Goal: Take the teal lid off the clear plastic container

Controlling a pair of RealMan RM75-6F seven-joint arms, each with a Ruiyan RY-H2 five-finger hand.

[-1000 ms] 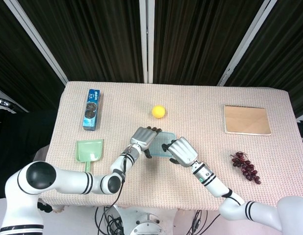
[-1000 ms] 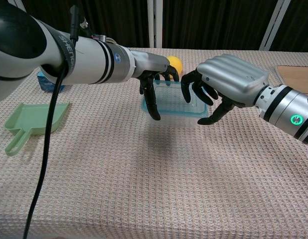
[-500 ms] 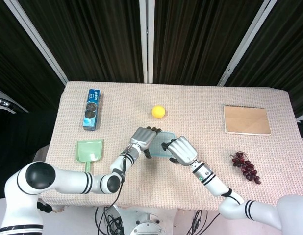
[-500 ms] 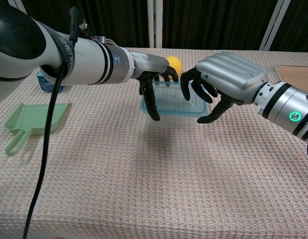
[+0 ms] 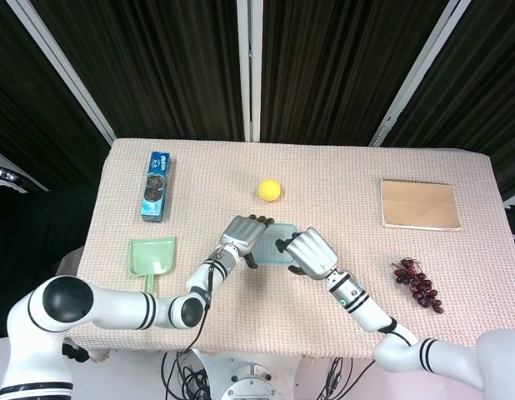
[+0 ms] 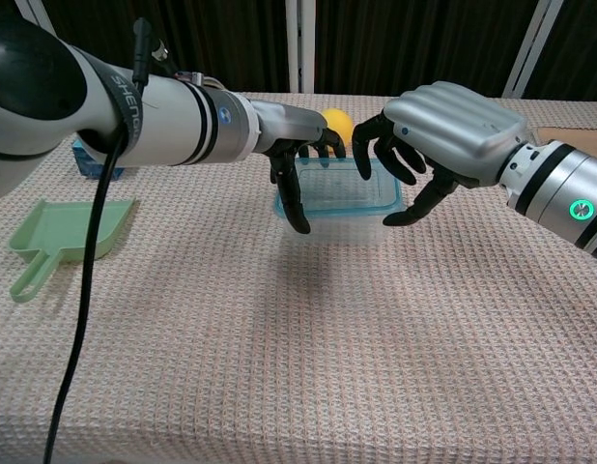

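Head view: the container [image 5: 272,245] with its lid [image 5: 274,242] sits at table centre, the left hand [image 5: 243,235] at its 9 o'clock, the right hand [image 5: 308,253] at 4 o'clock.

Chest view: left hand [image 6: 300,155] fingers [image 6: 292,198] clasp the container's [image 6: 327,220] left wall; the right hand [image 6: 443,133] holds the lid's [image 6: 339,191] right edge between thumb and fingers, lifting it.

left hand [image 6: 297,155]: fingers curled down | right hand [image 6: 443,130]: fingers arched

Left hand [image 6: 300,164] grips the clear plastic container [image 6: 335,198] at 9 o'clock; right hand [image 6: 429,145] lifts the teal lid [image 6: 339,186] at 3 o'clock.
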